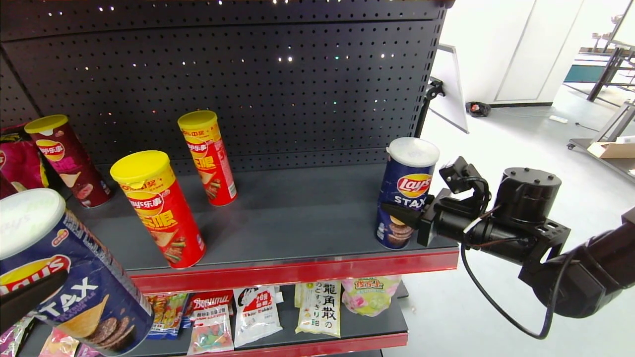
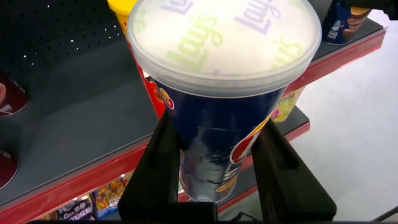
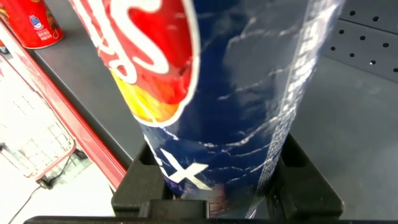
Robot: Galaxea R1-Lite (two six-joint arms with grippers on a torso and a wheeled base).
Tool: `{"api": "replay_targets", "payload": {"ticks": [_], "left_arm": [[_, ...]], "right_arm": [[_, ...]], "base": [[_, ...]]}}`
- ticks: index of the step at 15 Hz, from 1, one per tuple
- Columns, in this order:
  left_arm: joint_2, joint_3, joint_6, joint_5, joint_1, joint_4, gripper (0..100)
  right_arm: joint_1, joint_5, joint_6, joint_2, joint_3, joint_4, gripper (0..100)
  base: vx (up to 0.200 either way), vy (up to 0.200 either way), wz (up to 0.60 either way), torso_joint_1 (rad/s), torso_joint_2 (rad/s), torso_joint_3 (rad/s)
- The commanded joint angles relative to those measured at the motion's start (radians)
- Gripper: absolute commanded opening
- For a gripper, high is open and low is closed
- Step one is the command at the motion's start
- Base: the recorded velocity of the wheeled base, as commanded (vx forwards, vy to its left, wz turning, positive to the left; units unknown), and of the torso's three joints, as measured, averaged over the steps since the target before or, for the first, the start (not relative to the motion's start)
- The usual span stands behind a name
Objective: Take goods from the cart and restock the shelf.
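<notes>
Over on the right of the head view, the right gripper is clamped on a blue can, with its fingers pressed against the lower half. The can stands upright at the right end of the shelf, close to the red front lip. Its base looks to be on the dark grey deck.

What a tidy tube it is: a cloudy white lid and a deep blue wrap. A round red-and-yellow logo sits above white block lettering, and dark ridged chips are pictured near the foot.

Down in the lower left, a second blue can with the same label leans with its lid toward the upper left, in front of the shelf's lip. The left gripper has its black fingers tight on both sides of it. Pale green lettering shows through that lid.

Further back, two red cans with yellow lids and yellow characters stand apart on the deck. A maroon can is at the far left. Snack bags with mixed printing line the lower tier, along the bottom of the frame.
</notes>
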Motion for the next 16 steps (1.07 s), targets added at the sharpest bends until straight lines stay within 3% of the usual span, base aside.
{"api": "replay_targets", "payload": {"ticks": [1,2,3,10,16], "left_arm": [[-0.001,0.0,0.0,0.0,0.0,0.0,0],[-0.002,0.0,0.0,0.0,0.0,0.0,0],[-0.001,0.0,0.0,0.0,0.0,0.0,0],[-0.001,0.0,0.0,0.0,0.0,0.0,0],[0.002,0.0,0.0,-0.002,0.0,0.0,0]], "right_arm": [[0.002,0.001,-0.001,0.002,0.001,0.002,0],[0.002,0.002,-0.001,0.002,0.001,0.002,0],[0.006,0.001,0.0,0.002,0.001,0.002,100],[0.006,0.001,0.0,-0.005,0.01,0.002,100],[-0.003,0.001,0.004,-0.079,0.107,-0.001,100]], "base": [[0.0,0.0,0.0,0.0,0.0,0.0],[0.0,0.0,0.0,0.0,0.0,0.0],[0.0,0.0,0.0,0.0,0.0,0.0],[0.0,0.0,0.0,0.0,0.0,0.0],[0.0,0.0,0.0,0.0,0.0,0.0]]}}
